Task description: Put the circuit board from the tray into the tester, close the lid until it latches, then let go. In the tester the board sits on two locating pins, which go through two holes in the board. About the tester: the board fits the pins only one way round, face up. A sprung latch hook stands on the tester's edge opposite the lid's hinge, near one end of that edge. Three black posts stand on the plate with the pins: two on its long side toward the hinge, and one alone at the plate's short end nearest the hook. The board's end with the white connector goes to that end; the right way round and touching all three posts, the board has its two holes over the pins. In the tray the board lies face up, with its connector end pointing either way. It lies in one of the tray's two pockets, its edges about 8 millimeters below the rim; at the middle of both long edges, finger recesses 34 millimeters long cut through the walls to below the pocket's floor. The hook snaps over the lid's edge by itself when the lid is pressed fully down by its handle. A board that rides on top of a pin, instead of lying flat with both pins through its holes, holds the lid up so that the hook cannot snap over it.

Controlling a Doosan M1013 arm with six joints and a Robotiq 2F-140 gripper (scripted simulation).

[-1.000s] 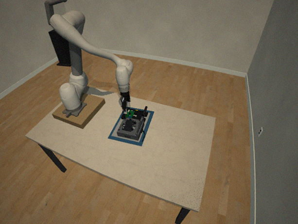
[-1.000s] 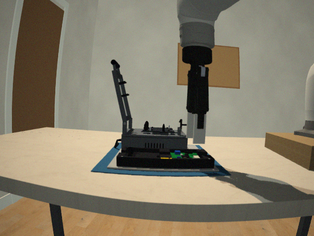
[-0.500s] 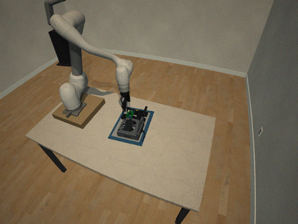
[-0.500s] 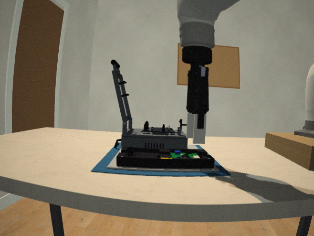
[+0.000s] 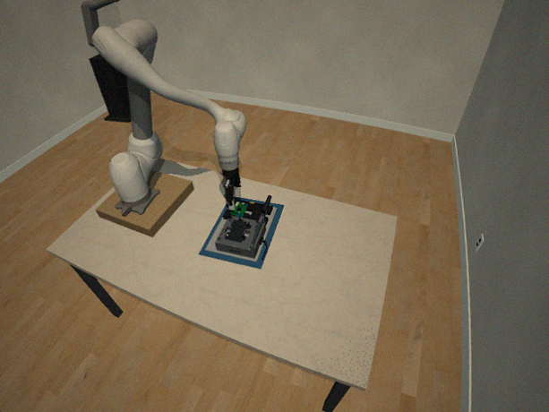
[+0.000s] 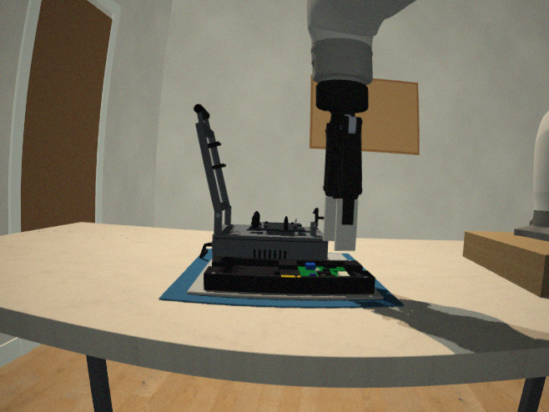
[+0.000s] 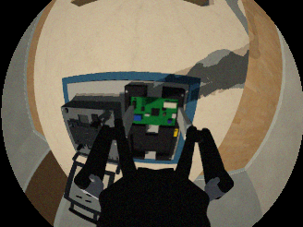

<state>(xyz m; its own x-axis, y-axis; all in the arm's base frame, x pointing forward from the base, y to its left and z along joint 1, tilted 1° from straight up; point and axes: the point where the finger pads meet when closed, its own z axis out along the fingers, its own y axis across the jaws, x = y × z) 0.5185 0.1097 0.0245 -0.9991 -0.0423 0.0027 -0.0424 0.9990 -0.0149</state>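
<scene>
The green circuit board (image 5: 240,209) (image 6: 304,271) (image 7: 162,119) lies face up in one pocket of the black tray (image 6: 265,284) (image 7: 139,144). Its white connector (image 6: 342,273) (image 7: 170,105) is at the right end in the wrist view, away from the tester. My gripper (image 5: 234,202) (image 6: 338,244) (image 7: 155,113) is partly open and empty above the tray. In the wrist view its fingers stand beyond the board's two short ends. The grey tester (image 5: 236,246) (image 6: 270,244) has its lid (image 6: 208,168) open and upright. The latch hook (image 6: 315,215) stands opposite the hinge. The pins cannot be made out.
The tester stands beside the tray, left of it in the wrist view. Both are on a blue-bordered mat (image 5: 208,247) (image 6: 177,288). The raised lid and its handle (image 6: 199,108) rise on the side away from my gripper. The robot's wooden base block (image 5: 158,214) (image 6: 501,261) is farther off.
</scene>
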